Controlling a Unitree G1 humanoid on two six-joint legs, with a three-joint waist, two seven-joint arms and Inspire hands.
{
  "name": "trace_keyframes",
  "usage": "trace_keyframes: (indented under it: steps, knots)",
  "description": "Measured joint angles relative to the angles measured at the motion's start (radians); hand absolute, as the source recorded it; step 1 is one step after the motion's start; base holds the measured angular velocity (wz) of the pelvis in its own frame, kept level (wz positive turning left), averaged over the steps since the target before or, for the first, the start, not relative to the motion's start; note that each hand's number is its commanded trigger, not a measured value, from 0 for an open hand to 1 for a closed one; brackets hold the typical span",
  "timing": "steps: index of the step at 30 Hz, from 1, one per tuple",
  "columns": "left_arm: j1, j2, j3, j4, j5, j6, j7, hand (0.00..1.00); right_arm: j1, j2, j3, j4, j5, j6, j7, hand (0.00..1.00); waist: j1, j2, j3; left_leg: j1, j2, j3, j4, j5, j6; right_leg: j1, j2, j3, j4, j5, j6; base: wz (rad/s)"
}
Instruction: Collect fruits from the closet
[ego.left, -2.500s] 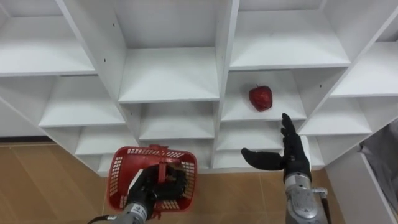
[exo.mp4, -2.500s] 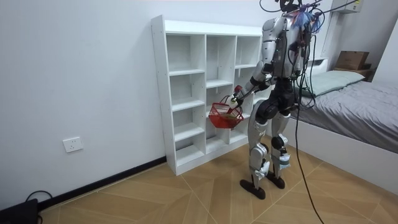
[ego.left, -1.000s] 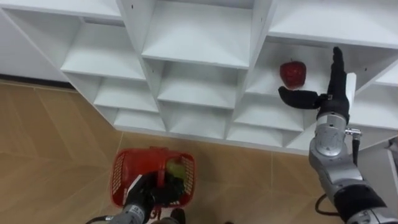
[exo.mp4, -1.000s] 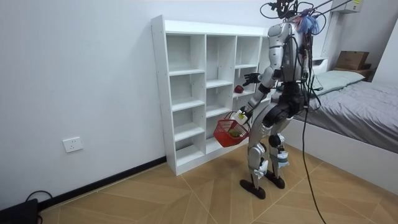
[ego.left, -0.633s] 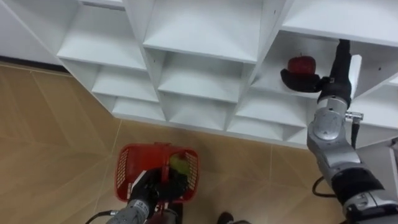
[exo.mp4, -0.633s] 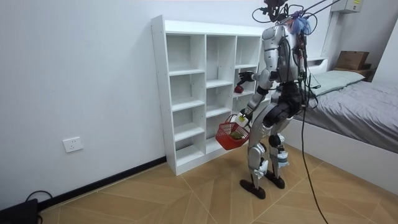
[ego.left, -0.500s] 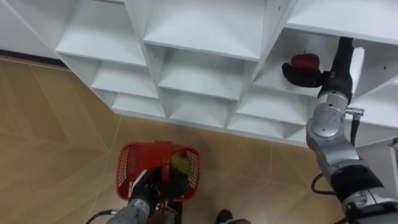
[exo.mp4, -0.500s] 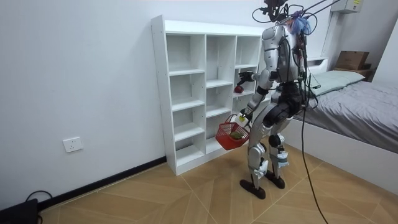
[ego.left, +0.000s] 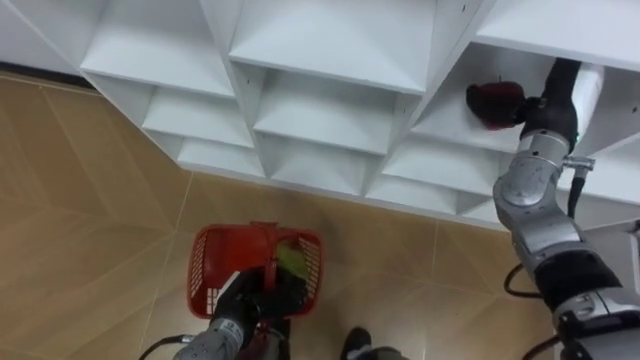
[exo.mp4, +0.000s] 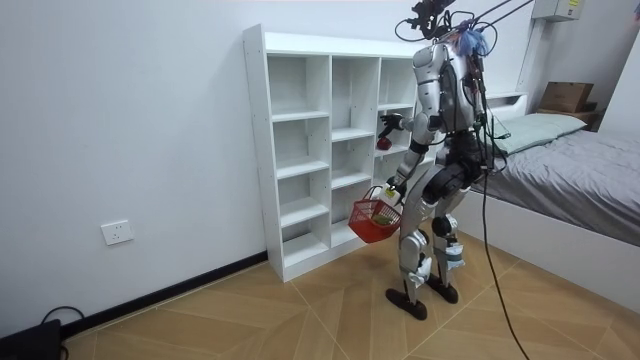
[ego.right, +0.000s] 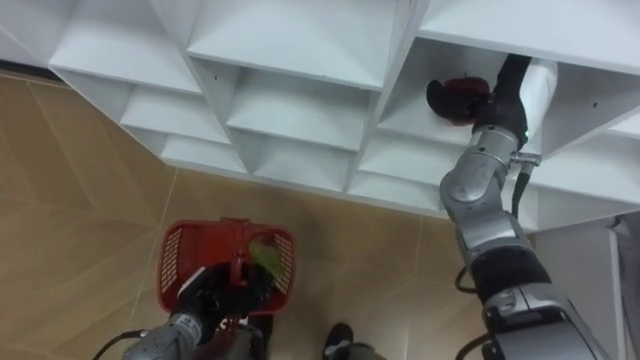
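Findings for your next move

1. Task item: the red apple (ego.left: 497, 100) sits inside a compartment in the second column from the right of the closet (ego.left: 330, 50), near that compartment's front edge.
2. Right hand (ego.left: 543, 103): it is reached into the same compartment. The apple lies directly to the left of its palm, and a dark part of the hand runs along the apple's near side. The apple is roundish, so you have no long axis to line up with; only the side of approach matters, and that is already set.
3. Right hand state: open. The shelf board above (ego.left: 560, 25) cuts off the upper part of the hand in both eye views.
4. Left hand (ego.left: 243, 308): it is clenched on the handle of the red basket (ego.left: 205, 270), which hangs low over the floor, well apart from the apple and down to its left. A green fruit (ego.left: 291, 260) lies in the basket.
5. Nearer hand: the right, by a wide margin.
6. Hidden or unclear: the hand covers the apple's left and near side. The apple rests on its shelf. The handle and the left hand mask part of the basket's contents.
7. Judgement: close the right hand on the apple before you draw the arm back toward the basket
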Motion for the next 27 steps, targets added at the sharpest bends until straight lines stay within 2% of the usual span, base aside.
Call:
trace_keyframes:
  steps: [8, 17, 27]
  knots:
    - [-0.015, 0.001, -0.019, -0.026, -0.001, 0.032, -0.001, 1.0, -0.004, -0.004, 0.0, 0.03, 0.026, 0.066, 0.01, 0.0, 0.0, -0.004, 0.0025, -0.041, 0.001, 0.002, 0.001, 0.006, 0.0, -0.043, 0.0, 0.0, 0.003, 0.001, -0.002, 0.0]
    - [-0.007, 0.017, -0.048, -0.059, -0.001, 0.034, 0.0, 1.0, -0.003, -0.004, 0.0, 0.099, 0.076, 0.066, 0.026, 0.0, -0.002, -0.004, 0.0033, -0.056, 0.003, 0.003, 0.001, 0.007, -0.001, -0.056, 0.001, -0.003, 0.001, 0.001, -0.002, 0.0]
    - [-0.008, 0.017, -0.059, -0.064, -0.002, 0.034, 0.0, 1.0, -0.004, -0.005, 0.0, 0.106, 0.075, 0.066, 0.026, 0.0, -0.001, -0.004, 0.0047, -0.064, 0.003, 0.003, 0.0, 0.007, -0.001, -0.064, 0.002, -0.003, 0.001, 0.001, -0.002, 0.0]
